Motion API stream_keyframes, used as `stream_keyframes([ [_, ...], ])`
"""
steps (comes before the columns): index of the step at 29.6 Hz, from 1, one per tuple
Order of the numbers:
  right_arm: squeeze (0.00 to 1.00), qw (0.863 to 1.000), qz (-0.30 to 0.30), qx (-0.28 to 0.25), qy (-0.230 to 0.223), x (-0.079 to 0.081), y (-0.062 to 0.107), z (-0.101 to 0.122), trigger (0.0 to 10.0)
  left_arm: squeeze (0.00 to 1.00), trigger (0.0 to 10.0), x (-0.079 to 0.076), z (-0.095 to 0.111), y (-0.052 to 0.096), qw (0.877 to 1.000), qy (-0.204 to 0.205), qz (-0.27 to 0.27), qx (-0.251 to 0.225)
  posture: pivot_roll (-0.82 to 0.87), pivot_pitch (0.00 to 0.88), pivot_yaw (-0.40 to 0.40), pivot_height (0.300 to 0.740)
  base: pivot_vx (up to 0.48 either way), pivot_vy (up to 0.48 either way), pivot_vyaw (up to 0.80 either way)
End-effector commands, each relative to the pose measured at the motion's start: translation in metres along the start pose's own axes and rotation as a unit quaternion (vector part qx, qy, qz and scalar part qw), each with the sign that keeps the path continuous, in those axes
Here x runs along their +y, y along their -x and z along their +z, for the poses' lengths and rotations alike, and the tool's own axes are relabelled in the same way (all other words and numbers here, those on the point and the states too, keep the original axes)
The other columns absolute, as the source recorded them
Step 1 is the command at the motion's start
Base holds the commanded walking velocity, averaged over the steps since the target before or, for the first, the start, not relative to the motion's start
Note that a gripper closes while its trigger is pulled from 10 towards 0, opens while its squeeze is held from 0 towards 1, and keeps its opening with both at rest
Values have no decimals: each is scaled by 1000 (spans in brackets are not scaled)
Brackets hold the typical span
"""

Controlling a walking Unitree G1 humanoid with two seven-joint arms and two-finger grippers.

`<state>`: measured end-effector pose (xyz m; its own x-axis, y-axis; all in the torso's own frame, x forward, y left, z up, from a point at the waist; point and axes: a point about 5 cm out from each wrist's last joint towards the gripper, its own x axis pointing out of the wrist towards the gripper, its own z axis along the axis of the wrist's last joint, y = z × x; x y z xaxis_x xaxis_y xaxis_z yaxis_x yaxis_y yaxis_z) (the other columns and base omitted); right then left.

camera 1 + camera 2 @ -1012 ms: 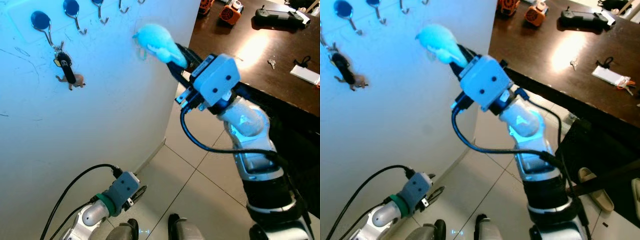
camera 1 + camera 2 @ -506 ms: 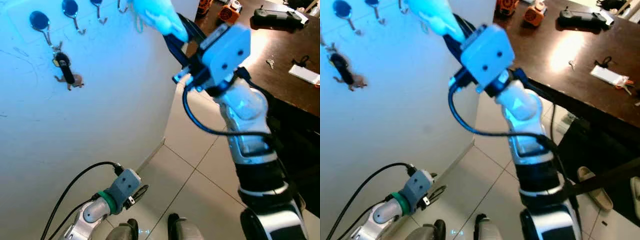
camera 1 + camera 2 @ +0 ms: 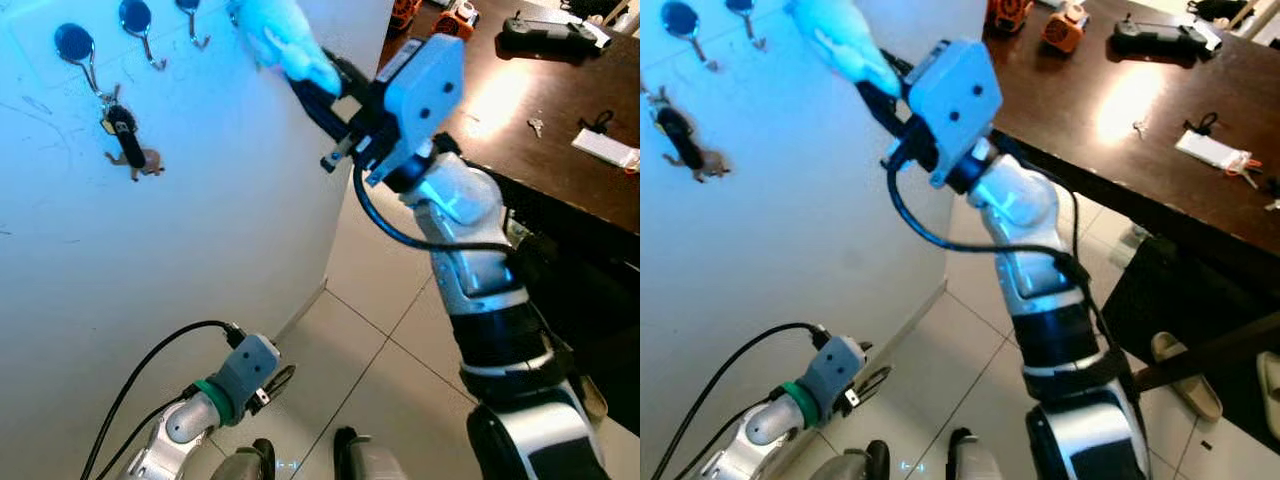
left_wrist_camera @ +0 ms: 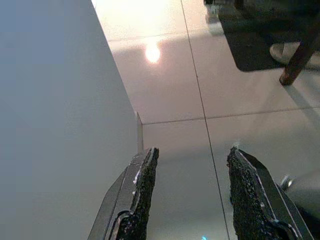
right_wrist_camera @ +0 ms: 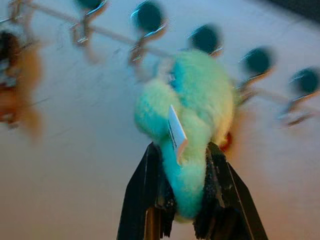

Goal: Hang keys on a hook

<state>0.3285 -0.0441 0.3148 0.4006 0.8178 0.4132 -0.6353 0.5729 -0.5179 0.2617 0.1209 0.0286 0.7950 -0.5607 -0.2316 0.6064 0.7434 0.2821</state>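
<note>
1. White wall (image 3: 200, 210) takes up the robot's left side, and a row of round-capped hooks (image 3: 135, 20) runs along its top.
2. Pale tiled floor (image 3: 390, 310) lies below, and a dark wooden table (image 3: 520, 80) stands to the robot's right.
3. On the hook furthest to the left hangs a set of keys with a black fob (image 3: 122, 132) and a small brown animal charm (image 3: 148, 162).
4. The right gripper (image 3: 315, 85) is raised high toward the wall, just under the row of hooks.
5. Its two black fingers (image 5: 145, 200) are closed on a fluffy turquoise keychain toy (image 5: 187, 115), pinching the toy's lower end.
6. A small white tag (image 5: 176, 132) sticks out from the toy.
7. In the right wrist view the toy sits in front of the hooks, which are blurred; whether it touches one cannot be told.
8. The left gripper (image 4: 190, 195) hangs low beside the wall's base, over the floor, with its fingers spread apart and nothing between them.
9. On the table lie orange objects (image 3: 455, 15), a black controller (image 3: 550, 30), a small key (image 3: 537, 126) and a white flat object (image 3: 605, 146).
10. A table leg (image 4: 300, 55) and a slipper (image 3: 1185, 375) show on the floor.
</note>
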Motion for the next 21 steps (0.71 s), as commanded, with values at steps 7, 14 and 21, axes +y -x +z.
stream_keyframes([
  [7, 0, 990, 81, 13, -113, 23, -18, -2, 10000, 0, 10000, -6, -6, 3, 1000, 11, -1, 12, -92, 161, 2, 740, 0, 0, 0],
  [14, 0, 977, 124, 24, -169, 46, -15, -8, 10000, 0, 10000, -7, -7, 5, 1000, 10, 1, 15, -89, 172, 4, 740, 0, 0, 0],
  [21, 0, 974, 132, 42, -180, 57, -2, -20, 10000, 0, 10000, -8, -9, 6, 1000, 8, 0, 20, -93, 178, 9, 740, 0, 0, 0],
])
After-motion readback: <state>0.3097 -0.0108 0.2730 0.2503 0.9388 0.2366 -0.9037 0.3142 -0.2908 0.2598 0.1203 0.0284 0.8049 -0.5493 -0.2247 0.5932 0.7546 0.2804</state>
